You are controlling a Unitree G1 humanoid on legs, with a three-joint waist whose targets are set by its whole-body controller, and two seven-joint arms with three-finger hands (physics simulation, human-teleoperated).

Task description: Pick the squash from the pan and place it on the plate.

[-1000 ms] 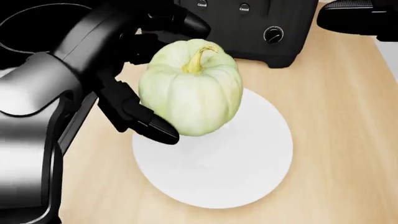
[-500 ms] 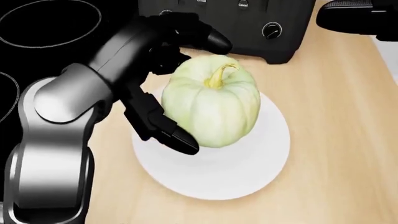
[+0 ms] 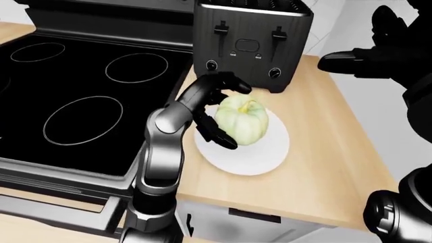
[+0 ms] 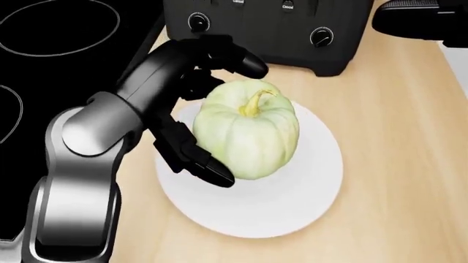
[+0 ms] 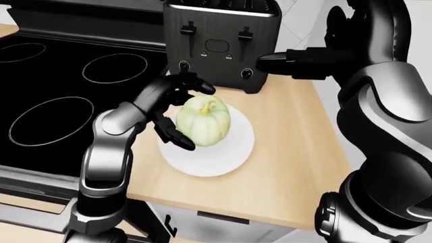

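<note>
The pale green squash [image 4: 248,137] with a yellow stem is held upright just above the white plate [image 4: 292,208], toward the plate's upper left. My left hand [image 4: 240,123] comes in from the left and is shut on the squash, with fingers [image 4: 237,59] over its top and one finger along its lower left side. My right hand [image 5: 300,55] hangs open and empty above the counter at the right, beside the toaster. No pan shows in any view.
A black toaster [image 4: 270,27] stands just above the plate. The black cooktop [image 3: 67,101] lies to the left of the wooden counter [image 4: 410,164]. The counter's right edge [image 3: 358,147] runs well away from the plate.
The squash and my left hand have come down a little toward the plate. The right hand has not moved.
</note>
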